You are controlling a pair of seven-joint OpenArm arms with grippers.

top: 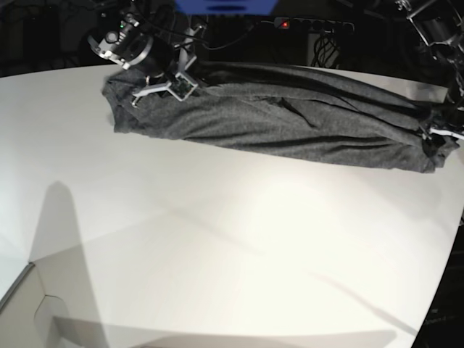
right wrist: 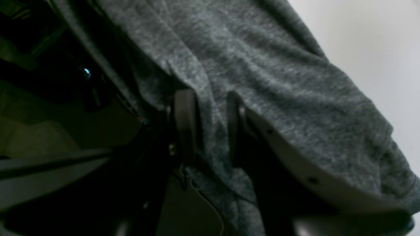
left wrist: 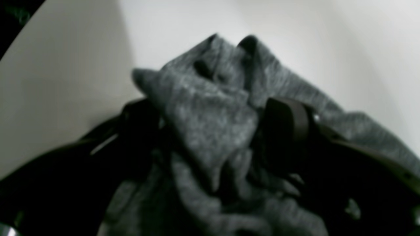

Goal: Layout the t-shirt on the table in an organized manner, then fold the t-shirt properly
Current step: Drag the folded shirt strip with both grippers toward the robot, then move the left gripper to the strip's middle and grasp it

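Grey knit t-shirt hangs stretched along the worktop's far edge, the right gripper's fingers clamped on cloth, the left's still closing around bunched cloth; uneven pulling could slip it free.

1. The left wrist view is blurred; the t-shirt shows only as soft grey folds there.
2. In the left wrist view, bunched cloth covers the left gripper between its fingers.
3. In the base view, the left gripper is cut off at the right edge, perhaps partly buried in fabric.
4. The right gripper has its fingertips hidden in cloth.
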